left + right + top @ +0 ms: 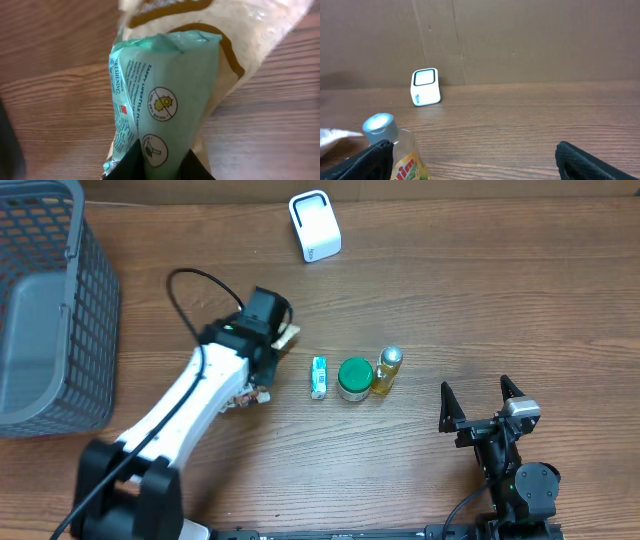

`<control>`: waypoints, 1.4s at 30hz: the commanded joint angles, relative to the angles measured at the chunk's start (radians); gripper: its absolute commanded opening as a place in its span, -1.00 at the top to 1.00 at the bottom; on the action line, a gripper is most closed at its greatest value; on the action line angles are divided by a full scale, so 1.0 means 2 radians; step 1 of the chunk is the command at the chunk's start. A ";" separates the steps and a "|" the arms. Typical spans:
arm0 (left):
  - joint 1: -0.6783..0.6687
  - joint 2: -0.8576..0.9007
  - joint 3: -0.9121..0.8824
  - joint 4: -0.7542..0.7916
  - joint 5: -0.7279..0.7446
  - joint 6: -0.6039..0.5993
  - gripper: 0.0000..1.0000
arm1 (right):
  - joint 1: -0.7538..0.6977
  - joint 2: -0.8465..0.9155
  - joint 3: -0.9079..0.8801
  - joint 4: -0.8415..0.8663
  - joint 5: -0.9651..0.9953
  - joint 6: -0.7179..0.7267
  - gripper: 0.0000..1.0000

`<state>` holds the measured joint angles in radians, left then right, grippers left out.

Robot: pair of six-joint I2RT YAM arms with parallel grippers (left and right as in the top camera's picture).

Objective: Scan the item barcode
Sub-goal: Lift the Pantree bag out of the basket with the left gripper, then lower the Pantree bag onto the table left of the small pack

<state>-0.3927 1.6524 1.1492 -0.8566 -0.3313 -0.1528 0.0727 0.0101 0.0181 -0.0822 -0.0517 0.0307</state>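
Note:
My left gripper (162,167) is shut on a mint-green printed packet (165,95), which fills the left wrist view just above the wooden table. A pale packet with brown lettering (240,30) lies behind it. From overhead, the left gripper (268,360) sits left of centre, with a bit of the pale packet (288,337) sticking out beside it. The white scanner (315,225) stands at the back of the table, and the right wrist view shows the scanner (425,87) too. My right gripper (482,405) rests at the front right, open and empty (472,160).
A small green-and-white box (319,377), a green-lidded jar (354,378) and a yellow bottle with a silver cap (387,370) stand in a row at the centre. A grey mesh basket (95,310) sits at the far left. A cardboard wall runs along the back.

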 commanded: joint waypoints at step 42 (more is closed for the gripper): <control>0.054 0.047 0.113 -0.093 0.138 -0.061 -0.54 | 0.002 -0.004 -0.005 0.002 0.001 0.004 -1.00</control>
<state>-0.3214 1.7672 1.3861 -1.0344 -0.0971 -0.2478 0.0727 0.0101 0.0181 -0.0822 -0.0521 0.0307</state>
